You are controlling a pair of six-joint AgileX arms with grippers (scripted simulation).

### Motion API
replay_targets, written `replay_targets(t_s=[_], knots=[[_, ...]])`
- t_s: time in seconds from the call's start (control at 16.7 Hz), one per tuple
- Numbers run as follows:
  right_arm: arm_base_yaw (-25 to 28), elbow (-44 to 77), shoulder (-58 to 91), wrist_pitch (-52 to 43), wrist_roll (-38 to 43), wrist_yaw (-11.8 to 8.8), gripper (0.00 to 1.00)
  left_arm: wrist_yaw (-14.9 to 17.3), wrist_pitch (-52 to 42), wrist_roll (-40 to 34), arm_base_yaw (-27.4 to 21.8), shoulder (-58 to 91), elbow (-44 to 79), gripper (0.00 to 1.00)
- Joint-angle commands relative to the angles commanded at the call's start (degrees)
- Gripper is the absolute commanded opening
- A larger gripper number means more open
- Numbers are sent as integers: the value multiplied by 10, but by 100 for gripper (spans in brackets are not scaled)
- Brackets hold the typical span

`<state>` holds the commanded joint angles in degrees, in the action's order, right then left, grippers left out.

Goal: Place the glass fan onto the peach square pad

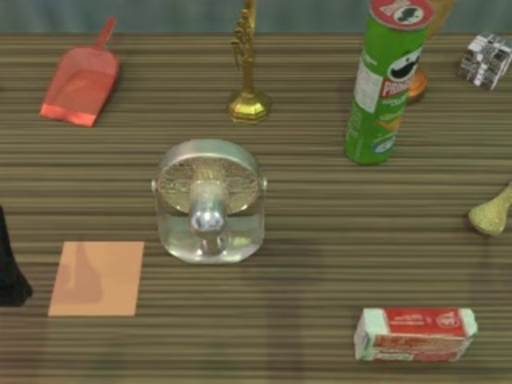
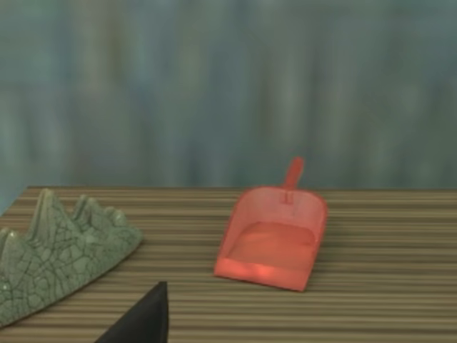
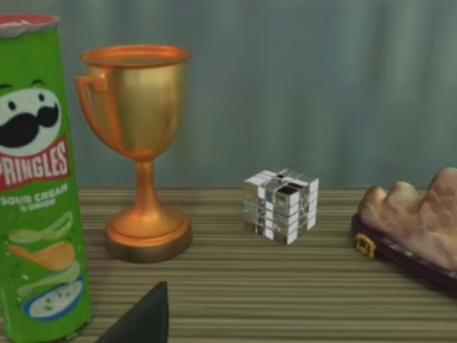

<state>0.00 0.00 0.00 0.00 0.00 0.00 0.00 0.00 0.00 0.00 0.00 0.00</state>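
The glass fan [image 1: 210, 200] stands in the middle of the table, clear and silvery, with its round grille and motor hub facing the front edge. The peach square pad [image 1: 98, 278] lies flat to the fan's front left, a small gap away, with only a shadow on it. My left arm [image 1: 11, 268] shows as a dark shape at the table's left edge, beside the pad. One dark fingertip [image 2: 146, 321] shows in its wrist view, holding nothing. My right arm is outside the top view. Its fingertip [image 3: 146, 321] shows in its wrist view, also holding nothing.
A red-orange scoop [image 1: 80, 84] lies at the back left and a gold candlestick [image 1: 248, 96] behind the fan. A green Pringles can [image 1: 384, 88], gold cup [image 3: 139, 143] and mirrored cube [image 1: 486, 60] stand back right. A red-and-white box [image 1: 416, 334] lies front right.
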Motion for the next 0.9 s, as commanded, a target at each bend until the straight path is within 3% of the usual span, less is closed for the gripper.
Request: replay_targets(t_s=[0.24, 0.48, 0.9], knots=[[0, 0, 0, 0, 0, 0, 100, 0, -17, 10, -6, 17, 12, 100], [0, 0, 0, 0, 0, 0, 100, 3, -113, 66, -37, 119, 87, 100], [0, 0, 0, 0, 0, 0, 100, 17, -368, 218, -125, 423, 397, 100]])
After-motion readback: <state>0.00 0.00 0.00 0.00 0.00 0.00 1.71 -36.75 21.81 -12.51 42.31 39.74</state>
